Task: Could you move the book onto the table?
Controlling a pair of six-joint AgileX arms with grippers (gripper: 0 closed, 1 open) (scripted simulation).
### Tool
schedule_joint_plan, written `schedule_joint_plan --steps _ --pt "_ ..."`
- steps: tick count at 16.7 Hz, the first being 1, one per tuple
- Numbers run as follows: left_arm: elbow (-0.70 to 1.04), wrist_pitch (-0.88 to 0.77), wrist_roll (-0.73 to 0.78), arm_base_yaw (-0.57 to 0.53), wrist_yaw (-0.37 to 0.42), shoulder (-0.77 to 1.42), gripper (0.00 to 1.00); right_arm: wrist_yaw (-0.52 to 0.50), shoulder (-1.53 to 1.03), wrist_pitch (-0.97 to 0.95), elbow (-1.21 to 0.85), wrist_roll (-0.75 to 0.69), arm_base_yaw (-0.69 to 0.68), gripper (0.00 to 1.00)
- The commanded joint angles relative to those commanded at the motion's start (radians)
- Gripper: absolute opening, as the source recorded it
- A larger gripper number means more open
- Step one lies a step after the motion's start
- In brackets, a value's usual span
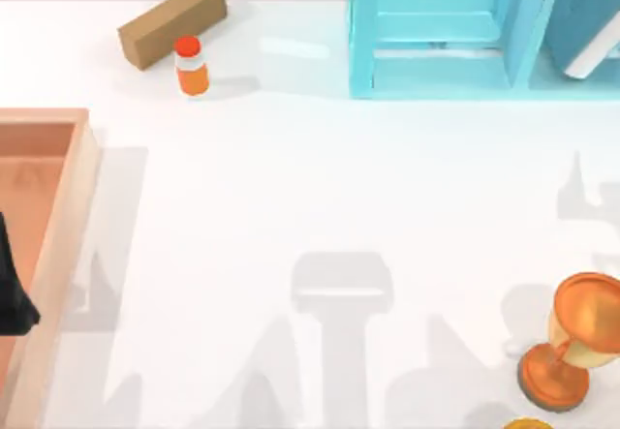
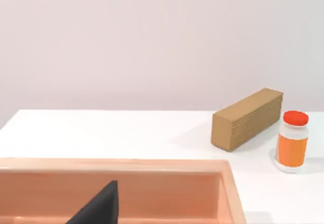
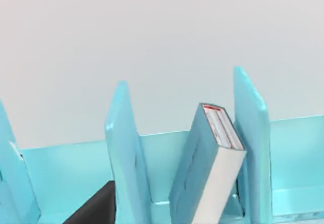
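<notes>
Leaning in the shelf unit (image 1: 436,32) at the top view's far right, the book (image 3: 212,168) rests tilted against a divider in its middle compartment, spine facing out; probably the easiest face to reach. It is not yet on the tabletop (image 1: 320,197).

Right hand (image 3: 93,209): a dark tip low in its wrist view, aimed at the shelf, well short of the book. Cannot tell if it's open or closed.

Left hand (image 1: 12,289) sits parked over the tray (image 1: 68,216) at left; finger state also unclear.

Open tabletop in front of the shelf looks like the obvious drop zone.
</notes>
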State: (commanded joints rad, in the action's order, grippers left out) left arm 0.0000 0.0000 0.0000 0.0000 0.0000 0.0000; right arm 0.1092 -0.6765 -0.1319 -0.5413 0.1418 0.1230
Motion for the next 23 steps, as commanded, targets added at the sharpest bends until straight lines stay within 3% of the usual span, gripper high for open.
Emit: schedule_joint_plan --steps 6,11,23 --pt "0.000 0.000 0.000 0.000 0.000 0.000 1.00 0.109 -0.709 -0.184 -0.314 0.105 0.042 1.00" --pt "0.000 0.000 0.000 0.000 0.000 0.000 1.00 0.176 -1.102 -0.325 -0.432 0.150 0.049 1.00" --pt "0.000 0.000 0.000 0.000 0.000 0.000 1.00 0.196 -1.262 -0.384 -0.475 0.165 0.041 1.00"
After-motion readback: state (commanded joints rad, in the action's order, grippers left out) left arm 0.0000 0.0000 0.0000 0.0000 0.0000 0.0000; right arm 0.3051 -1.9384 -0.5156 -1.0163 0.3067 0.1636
